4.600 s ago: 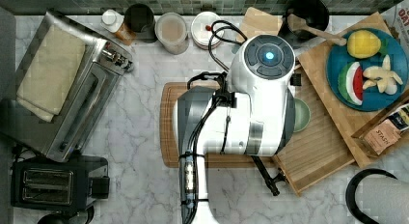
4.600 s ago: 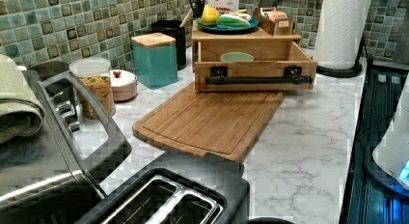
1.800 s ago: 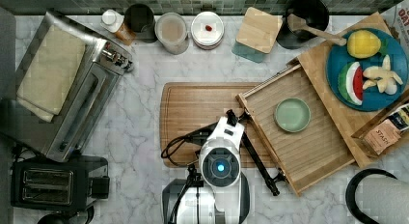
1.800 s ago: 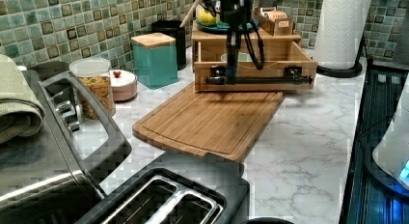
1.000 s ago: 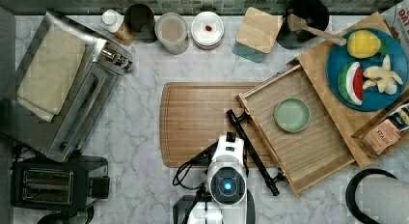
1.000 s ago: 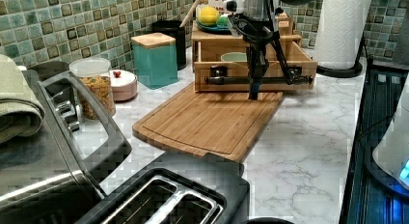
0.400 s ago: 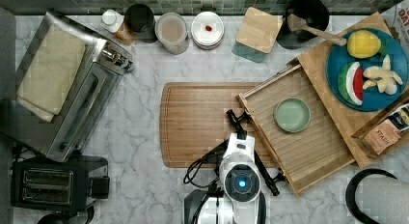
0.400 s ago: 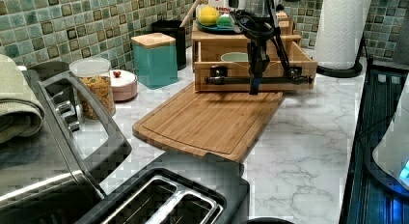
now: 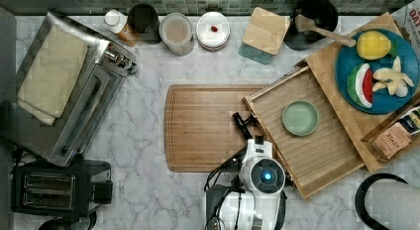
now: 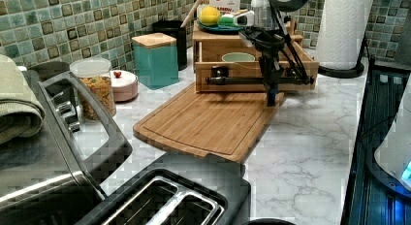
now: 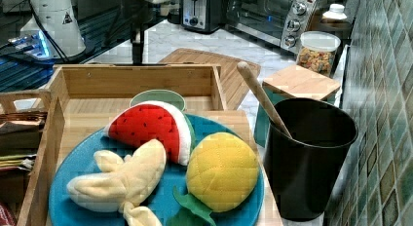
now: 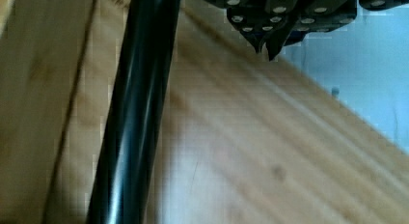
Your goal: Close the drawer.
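The drawer [image 9: 317, 155] is a shallow light-wood tray that stands pulled out from its wooden stand, with a green bowl [image 9: 299, 118] inside. Its long black bar handle [image 10: 252, 80] runs across the front. My gripper [image 10: 272, 100] points straight down just in front of that handle, low over the cutting board [image 10: 208, 119]. In the wrist view the fingertips [image 12: 266, 44] meet with nothing between them, and the handle [image 12: 137, 113] lies close beside them without touching. The right view shows the drawer [image 11: 139, 80] with the arm [image 11: 138, 43] beyond its front wall.
A blue plate [image 9: 376, 74] of toy fruit and tea packets sits on top of the stand. A teal canister [image 10: 156, 59], jars and a black utensil cup [image 11: 307, 158] line the tiled wall. A toaster oven [image 9: 64, 86] and toaster [image 9: 54, 190] occupy the top view's left; a paper towel roll [image 10: 344, 31] stands beside the stand.
The arm has shifted to the top view's right, closer to the drawer's handle, with the gripper staying low. The drawer and bowl have not moved.
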